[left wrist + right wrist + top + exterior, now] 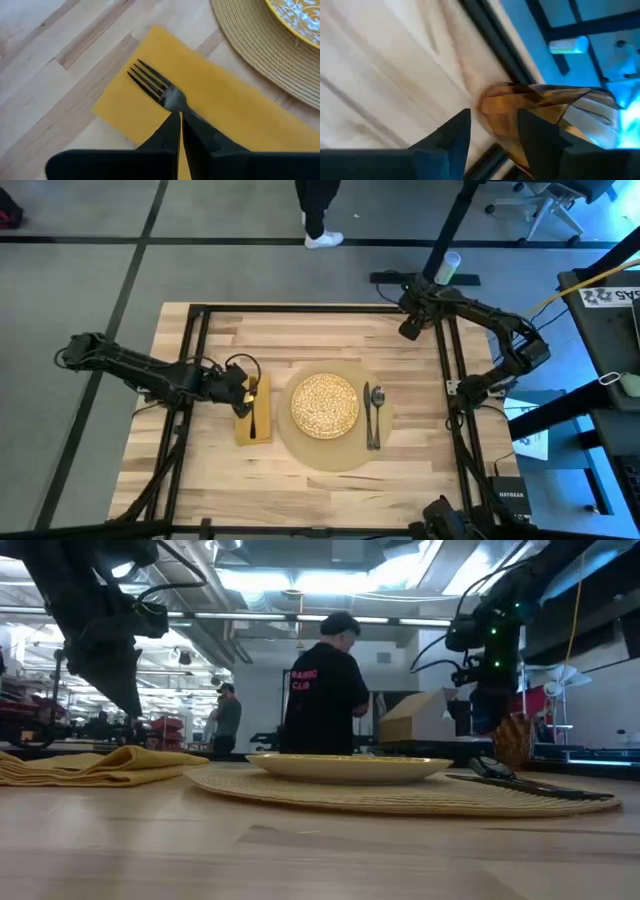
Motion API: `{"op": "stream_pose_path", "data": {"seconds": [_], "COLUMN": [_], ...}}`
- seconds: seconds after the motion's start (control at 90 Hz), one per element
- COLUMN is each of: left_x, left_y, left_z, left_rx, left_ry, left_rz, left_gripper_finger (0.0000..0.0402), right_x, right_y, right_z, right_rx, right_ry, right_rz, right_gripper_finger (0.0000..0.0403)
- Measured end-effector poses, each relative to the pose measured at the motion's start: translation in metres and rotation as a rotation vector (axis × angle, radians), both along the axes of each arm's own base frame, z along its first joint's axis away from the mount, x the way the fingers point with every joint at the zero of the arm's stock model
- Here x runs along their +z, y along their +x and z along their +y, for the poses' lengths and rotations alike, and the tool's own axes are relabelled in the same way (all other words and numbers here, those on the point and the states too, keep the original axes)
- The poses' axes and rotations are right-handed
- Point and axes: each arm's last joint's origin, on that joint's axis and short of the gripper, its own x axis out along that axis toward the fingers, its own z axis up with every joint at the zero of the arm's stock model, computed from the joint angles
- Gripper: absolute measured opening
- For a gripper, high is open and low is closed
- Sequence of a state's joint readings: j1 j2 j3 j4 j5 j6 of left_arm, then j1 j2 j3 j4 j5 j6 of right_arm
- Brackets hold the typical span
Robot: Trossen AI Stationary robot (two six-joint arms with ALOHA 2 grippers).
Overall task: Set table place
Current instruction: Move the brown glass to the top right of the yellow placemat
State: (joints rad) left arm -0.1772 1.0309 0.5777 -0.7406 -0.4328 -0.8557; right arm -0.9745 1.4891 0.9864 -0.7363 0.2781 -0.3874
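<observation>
While the left gripper (180, 131) is closed on nothing above the fork on the napkin (251, 423), the right gripper (492, 131) straddles the glass (540, 112) at the table's (300, 485) far right corner, fingers apart. Glass judged rigid, slick, breakable: grip mid-wall, lightly.

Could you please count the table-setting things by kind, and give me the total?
Placemat: 1
Plate: 1
Napkin: 1
Fork: 1, on the napkin, under the left gripper
Spoon: 1
Knife: 1
Amber glass: 1, by the right gripper
Total: 7
</observation>
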Motion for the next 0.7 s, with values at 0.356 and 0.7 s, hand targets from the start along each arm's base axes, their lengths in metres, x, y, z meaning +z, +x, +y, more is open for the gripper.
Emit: {"op": "stream_pose_path", "data": {"seconds": [0.356,0.7], "left_x": [0.000,0.000], "left_y": [0.000,0.000], "left_z": [0.000,0.000], "left_rx": [0.001,0.000], "left_ry": [0.000,0.001], "left_rz": [-0.001,0.001], "left_gripper_finger": [0.0000,0.0000], "right_x": [0.000,0.031], "right_y": [0.002,0.025], "right_z": [0.001,0.008], "right_rx": [0.026,0.060], "right_ry": [0.045,-0.008], "right_rz": [-0.072,-0.053], "right_gripper_finger": [0.0151,0.0242]}}
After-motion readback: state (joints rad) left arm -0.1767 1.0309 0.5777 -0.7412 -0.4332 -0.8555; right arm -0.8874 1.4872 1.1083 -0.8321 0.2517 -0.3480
